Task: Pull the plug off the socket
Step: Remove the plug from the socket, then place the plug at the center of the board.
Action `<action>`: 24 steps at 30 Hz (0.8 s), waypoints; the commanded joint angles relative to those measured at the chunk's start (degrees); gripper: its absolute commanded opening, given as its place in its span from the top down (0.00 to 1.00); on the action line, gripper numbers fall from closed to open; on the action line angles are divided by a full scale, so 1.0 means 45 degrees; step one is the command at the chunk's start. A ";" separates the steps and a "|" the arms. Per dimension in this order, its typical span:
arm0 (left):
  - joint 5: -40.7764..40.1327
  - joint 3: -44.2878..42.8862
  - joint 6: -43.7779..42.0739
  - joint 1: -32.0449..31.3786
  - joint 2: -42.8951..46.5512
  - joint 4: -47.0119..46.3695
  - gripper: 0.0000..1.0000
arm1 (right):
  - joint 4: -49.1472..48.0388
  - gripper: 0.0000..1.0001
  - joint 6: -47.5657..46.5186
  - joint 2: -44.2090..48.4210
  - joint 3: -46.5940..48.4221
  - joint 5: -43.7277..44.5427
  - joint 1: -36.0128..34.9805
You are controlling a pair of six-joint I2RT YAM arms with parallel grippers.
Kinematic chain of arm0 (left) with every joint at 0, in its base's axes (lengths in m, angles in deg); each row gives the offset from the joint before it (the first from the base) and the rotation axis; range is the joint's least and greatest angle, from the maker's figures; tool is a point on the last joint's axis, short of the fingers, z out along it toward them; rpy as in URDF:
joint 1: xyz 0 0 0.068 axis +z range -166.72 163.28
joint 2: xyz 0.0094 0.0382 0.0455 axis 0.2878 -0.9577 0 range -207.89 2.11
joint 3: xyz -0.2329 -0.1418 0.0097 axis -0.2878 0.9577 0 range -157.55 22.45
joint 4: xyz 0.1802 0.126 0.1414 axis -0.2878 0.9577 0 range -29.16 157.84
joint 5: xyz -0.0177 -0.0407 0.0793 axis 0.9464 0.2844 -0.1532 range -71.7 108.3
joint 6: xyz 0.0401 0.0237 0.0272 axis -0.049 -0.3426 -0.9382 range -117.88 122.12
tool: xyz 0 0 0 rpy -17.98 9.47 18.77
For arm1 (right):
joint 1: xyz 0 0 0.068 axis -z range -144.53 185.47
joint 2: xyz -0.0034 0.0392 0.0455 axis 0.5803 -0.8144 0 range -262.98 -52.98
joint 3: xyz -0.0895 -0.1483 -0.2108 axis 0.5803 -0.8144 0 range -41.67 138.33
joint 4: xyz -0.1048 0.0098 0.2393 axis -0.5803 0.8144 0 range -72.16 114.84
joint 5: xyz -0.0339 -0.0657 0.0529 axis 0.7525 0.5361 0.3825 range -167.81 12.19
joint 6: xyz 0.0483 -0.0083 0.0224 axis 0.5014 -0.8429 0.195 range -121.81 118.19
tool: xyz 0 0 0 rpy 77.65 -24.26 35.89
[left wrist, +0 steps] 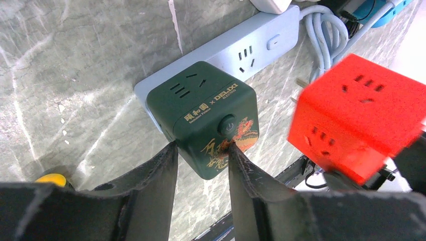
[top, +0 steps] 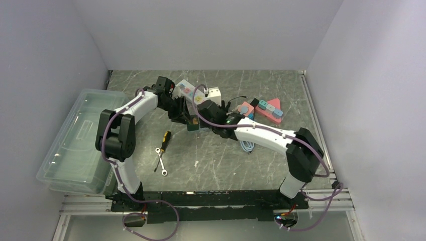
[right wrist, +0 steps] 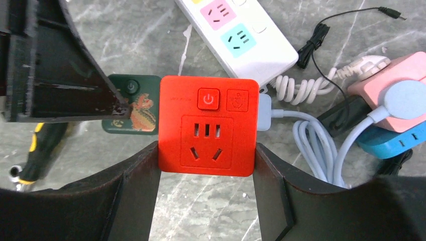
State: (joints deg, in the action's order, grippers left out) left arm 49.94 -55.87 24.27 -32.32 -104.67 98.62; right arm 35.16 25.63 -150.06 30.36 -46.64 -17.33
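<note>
Red plastic fills my right gripper (right wrist: 207, 145): its two black fingers are clamped on opposite sides of a red cube plug (right wrist: 206, 133), whose switch and five-hole face point up at the wrist camera. To the left of it, my left gripper (left wrist: 202, 146) is pinched on the lower corner of a dark green cube plug (left wrist: 201, 108), one fingertip touching each side. The green cube is seated on the near end of a pale blue power strip (left wrist: 261, 45), which lies flat on the grey stone-patterned table (left wrist: 75, 75). The strip's long axis runs away from the green cube, past a bare socket and a switch, to its coiled cable (right wrist: 311, 140). From the left wrist, the red cube is blurred and sits raised, off to the right of the strip, so I judge it is already out of that bare socket, or very nearly. From the right wrist, the end of the strip just shows past the cube's right edge, so the red cube hangs above the strip. The pull axis is straight up from the strip's face, with my left arm anchoring it.
</note>
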 commanded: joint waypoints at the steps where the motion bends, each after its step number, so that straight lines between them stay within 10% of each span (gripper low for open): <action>1: -0.1324 0.0335 -0.0653 -0.0382 -0.0805 -0.0158 0.54 | 0.0055 1.00 0.0029 0.1320 -0.0269 0.0060 0.0016; 11: 0.0083 0.1257 -0.1693 0.0051 0.3114 -0.2140 0.06 | -0.1213 1.00 0.0765 0.4383 -0.3895 -0.4816 -0.0878; 24: -0.1607 0.2471 -0.1287 0.2137 0.5607 -0.2578 0.01 | -0.6170 0.95 0.3420 0.2041 -0.4800 -0.8504 -0.2221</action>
State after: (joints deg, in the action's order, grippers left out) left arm 44.02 -46.52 19.14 -21.96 -80.00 87.80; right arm 19.82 36.82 -137.38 5.31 -78.31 -25.76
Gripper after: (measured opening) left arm 0.987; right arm 0.639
